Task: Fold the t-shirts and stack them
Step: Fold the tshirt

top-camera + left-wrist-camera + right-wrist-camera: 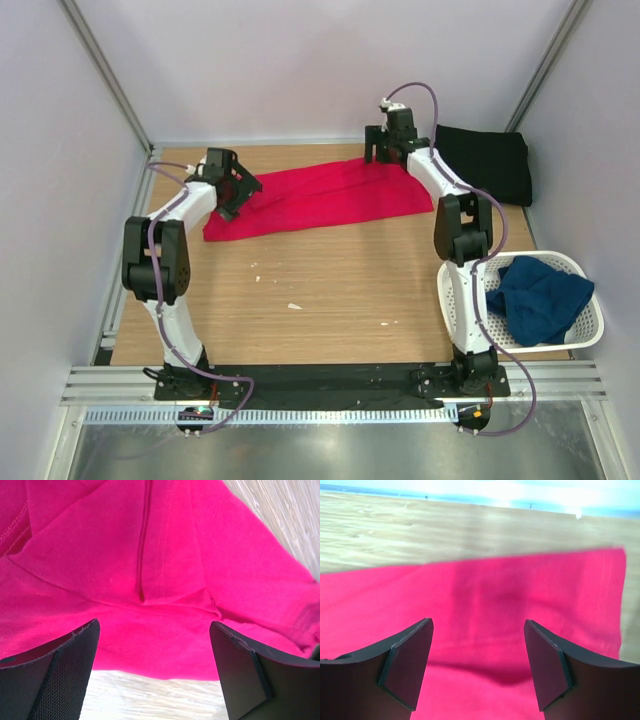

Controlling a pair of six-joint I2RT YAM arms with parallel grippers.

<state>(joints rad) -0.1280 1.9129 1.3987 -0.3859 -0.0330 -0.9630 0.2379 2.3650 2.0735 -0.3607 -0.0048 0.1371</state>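
Top external view: red t-shirt (330, 195) lies as a long folded strip on the counter (330, 290), running from 10 o'clock to 1 o'clock across the far half. Black t-shirt (490, 160) lies flat at the 1 o'clock corner, just beside the red one's right end. Navy t-shirt (540, 295) is bunched inside the white basket (565, 260) at 4 o'clock.

Left end effector (235, 192) sits over the red strip's left end at 10 o'clock. Left wrist view: fingers (70, 665) spread wide, nothing between them, creased red cloth and a seam right below.

Right end effector (385, 150) sits at the strip's far edge, 12 to 1 o'clock. Right wrist view: fingers (410, 665) apart, gripping nothing, flat red cloth under them, bare wood beyond.
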